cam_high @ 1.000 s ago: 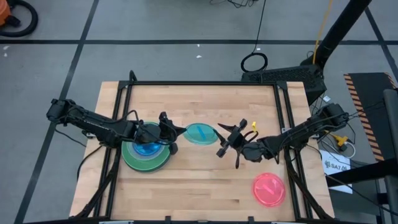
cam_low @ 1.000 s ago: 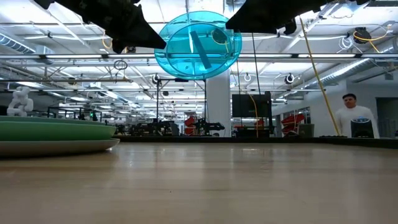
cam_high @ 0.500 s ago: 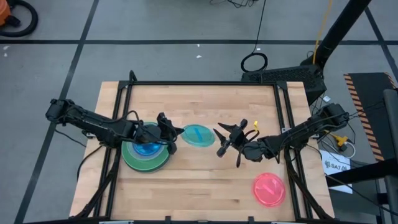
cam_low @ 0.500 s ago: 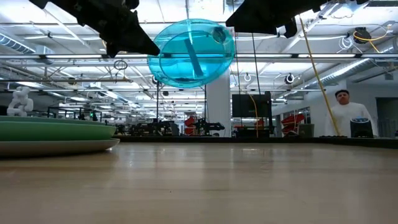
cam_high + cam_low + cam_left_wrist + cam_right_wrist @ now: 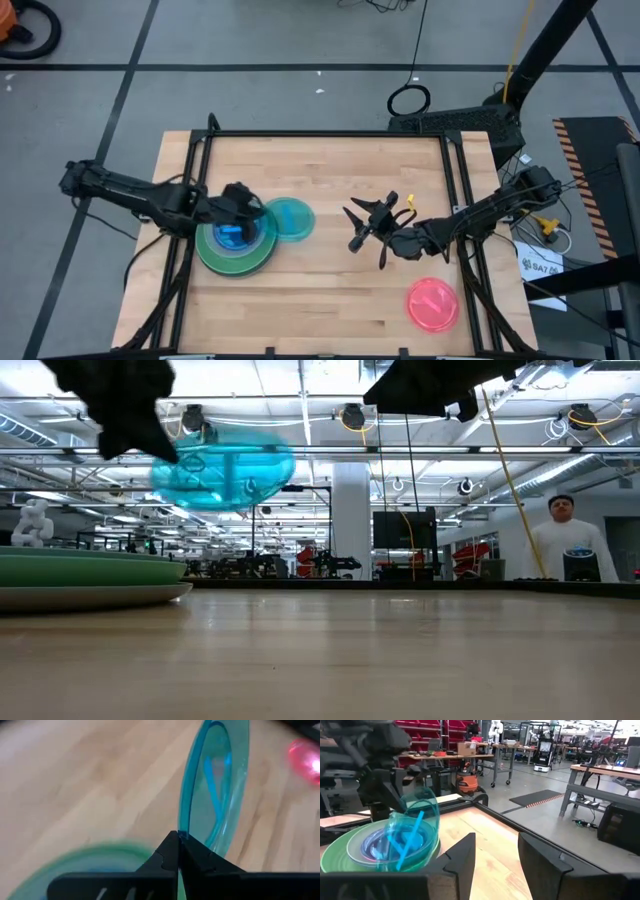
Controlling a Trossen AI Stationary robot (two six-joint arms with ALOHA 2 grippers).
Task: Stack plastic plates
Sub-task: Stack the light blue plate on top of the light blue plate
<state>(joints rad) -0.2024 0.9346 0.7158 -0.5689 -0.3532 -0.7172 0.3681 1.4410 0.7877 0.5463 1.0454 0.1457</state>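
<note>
My left gripper (image 5: 260, 211) is shut on a translucent cyan plate (image 5: 289, 218), held in the air at the right rim of the stack (image 5: 234, 246). The stack has large green and grey plates at the bottom (image 5: 90, 582) and smaller pale green and blue ones on top (image 5: 375, 847). In the low view the cyan plate (image 5: 225, 470) hangs well above the table. A pink plate (image 5: 432, 303) lies flat near the front right. My right gripper (image 5: 362, 226) is open and empty above the table's middle right. My left gripper pinches the cyan plate's rim (image 5: 180, 831) between its two fingers, on the plate's side toward the stack. The fingers come slanting down from the table's left. The plate is lifted clear, sticks out beyond the fingertips toward the right, and is tilted.
Bare wood lies between the stack and the pink plate. A black frame (image 5: 330, 134) runs along the table's edges. A person (image 5: 563, 545) stands in the room beyond the table.
My left gripper has drawn back toward the table's left edge and the stack, carrying the cyan plate with it. The plate has sunk a little and tipped from nearly on edge toward level. It stays clear of the table.
</note>
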